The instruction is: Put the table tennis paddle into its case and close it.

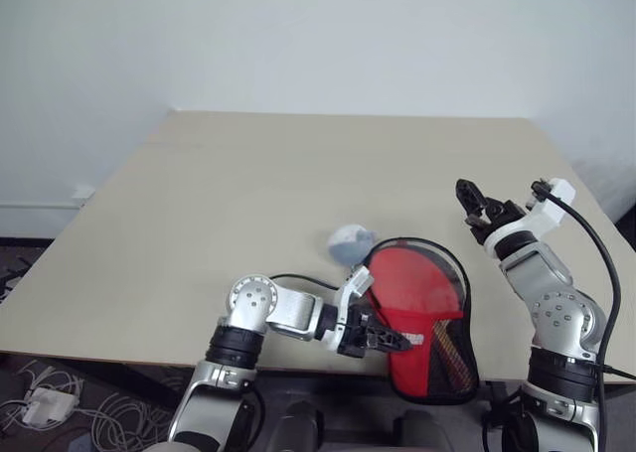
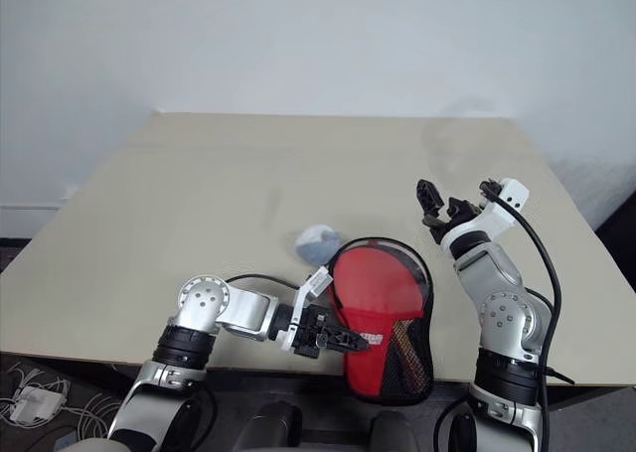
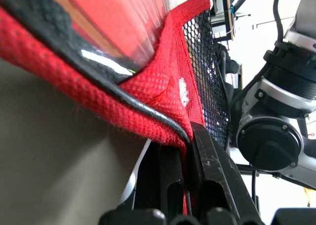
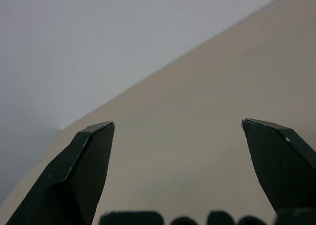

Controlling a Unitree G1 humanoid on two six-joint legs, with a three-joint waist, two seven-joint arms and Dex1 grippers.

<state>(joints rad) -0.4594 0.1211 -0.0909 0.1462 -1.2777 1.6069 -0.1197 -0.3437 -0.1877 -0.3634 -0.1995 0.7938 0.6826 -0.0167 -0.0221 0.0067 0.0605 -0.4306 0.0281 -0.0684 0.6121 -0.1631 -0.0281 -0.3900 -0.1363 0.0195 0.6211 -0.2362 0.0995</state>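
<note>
The black case (image 1: pixel 445 375) lies at the table's front edge, its narrow end hanging over the edge. The table tennis paddle's red face (image 1: pixel 417 281) shows inside the case's black piping, with the handle dimly visible under the mesh. My left gripper (image 1: pixel 397 341) reaches in from the left and is shut on the case's edge near the handle end. In the left wrist view its fingers (image 3: pixel 212 180) pinch the red mesh and black piping (image 3: pixel 148 104). My right gripper (image 1: pixel 475 202) is open and empty, held above the table to the right of and beyond the case, its fingers (image 4: pixel 94 151) wide apart.
A small whitish ball (image 1: pixel 350 243) rests on the table just left of the case's round end. The beige table (image 1: pixel 248 194) stretches back to a white wall. Cables lie on the floor at the lower left (image 1: pixel 40 402).
</note>
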